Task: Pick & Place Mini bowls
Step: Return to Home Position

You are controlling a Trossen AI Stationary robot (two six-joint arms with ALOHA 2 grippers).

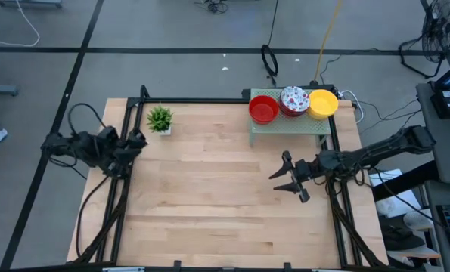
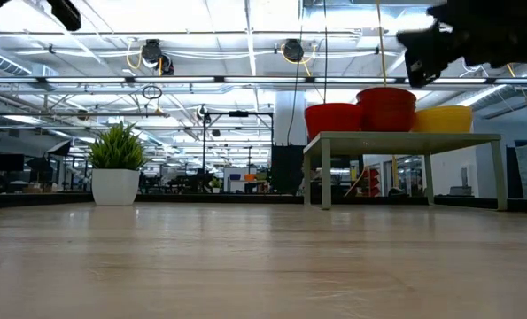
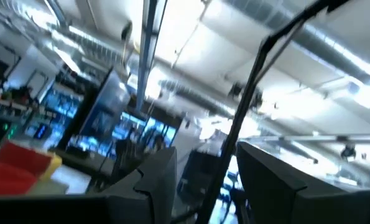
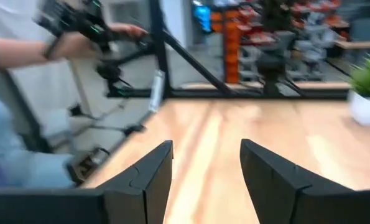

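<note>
Three stacks of mini bowls stand side by side on a small green stand at the table's far right: a red one (image 1: 263, 109), a white floral-speckled one on red bowls (image 1: 294, 100) and a yellow one (image 1: 323, 103). The low view shows them as red (image 2: 332, 118), red (image 2: 386, 108) and yellow (image 2: 444, 119). My right gripper (image 1: 285, 178) hovers open above the table, near of the stand, fingers pointing toward the table's left; it holds nothing (image 4: 206, 177). My left gripper (image 1: 138, 141) moves at the table's left edge beside the plant, open and empty (image 3: 203, 180).
A small green potted plant (image 1: 160, 119) stands at the far left of the table. The green stand (image 1: 289, 125) has legs and a low top (image 2: 403, 138). Bare wood (image 1: 209, 196) fills the middle. A person's arm and hand (image 4: 60, 46) show beyond the table's near side.
</note>
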